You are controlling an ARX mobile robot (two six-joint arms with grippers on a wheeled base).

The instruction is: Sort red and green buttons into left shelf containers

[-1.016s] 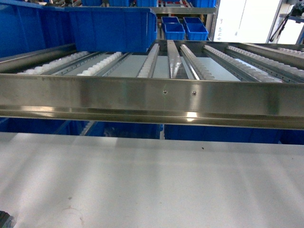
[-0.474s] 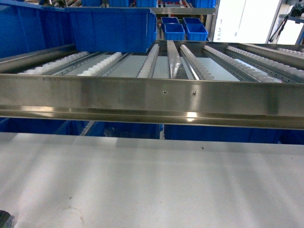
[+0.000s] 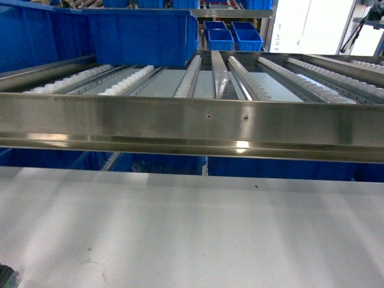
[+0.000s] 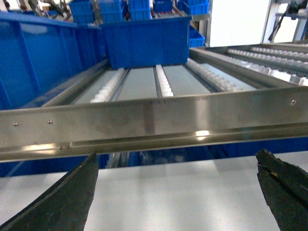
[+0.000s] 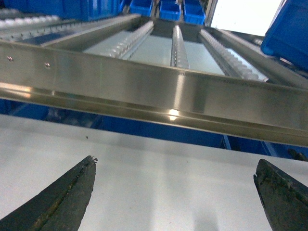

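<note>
No red or green buttons show in any view. Two left shelf containers, large blue tubs, stand on the roller shelf at the upper left: one [image 3: 141, 36] [image 4: 144, 41] on the rollers and a bigger one [image 3: 27, 39] [image 4: 38, 62] to its left. My left gripper [image 4: 177, 156] is open over the white tabletop with nothing between its fingers, facing the shelf's steel front rail. My right gripper [image 5: 175, 161] is open too, empty, above the same tabletop. Only a dark scrap [image 3: 6, 277] shows in the head view's bottom left corner.
A wide steel front rail [image 3: 192, 126] crosses the whole view above the white table [image 3: 192, 234]. Behind it run roller tracks [image 3: 264, 72]. Small blue bins [image 3: 233, 36] sit far back. More blue tubs [image 3: 288, 168] stand under the shelf. A blue tub corner [image 5: 288, 29] shows at right.
</note>
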